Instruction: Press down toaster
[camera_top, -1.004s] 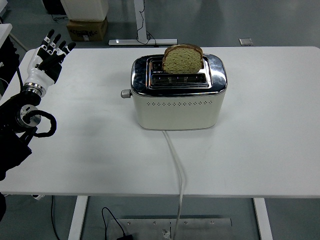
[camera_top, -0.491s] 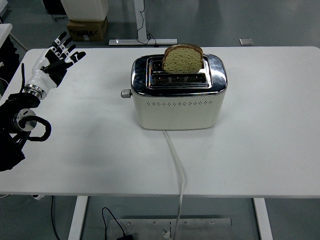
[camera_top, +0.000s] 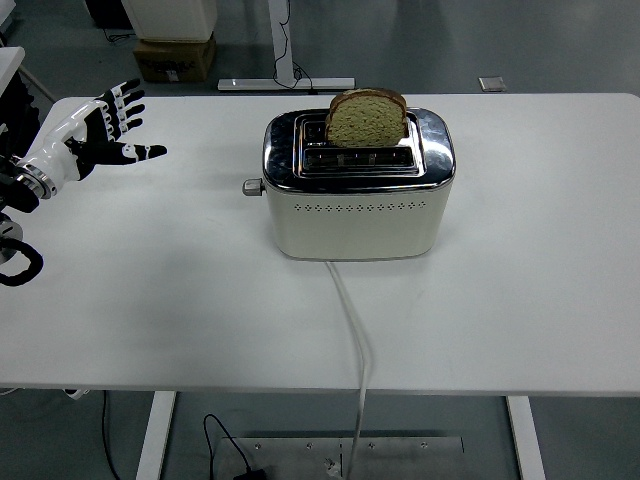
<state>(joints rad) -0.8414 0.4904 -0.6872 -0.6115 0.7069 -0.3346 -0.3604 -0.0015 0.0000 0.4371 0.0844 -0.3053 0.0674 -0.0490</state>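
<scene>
Left hand (camera_top: 95, 130) is spread wide, holding nothing, well apart from the cream-and-chrome toaster (camera_top: 355, 185). Its small side lever (camera_top: 250, 186) is not pressed yet, and the brown bread slice (camera_top: 366, 118) sticks up.

Toaster (camera_top: 358, 190) mid-table on the table (camera_top: 540, 280), bread slice (camera_top: 366, 118) standing in its far slot, lever (camera_top: 250, 186) on its left end, cord (camera_top: 352, 330) running off the near edge, left hand (camera_top: 88, 135) far left

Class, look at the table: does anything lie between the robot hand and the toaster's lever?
Nothing visible does. Only bare white table separates the open left robot hand from the lever on the toaster.
</scene>
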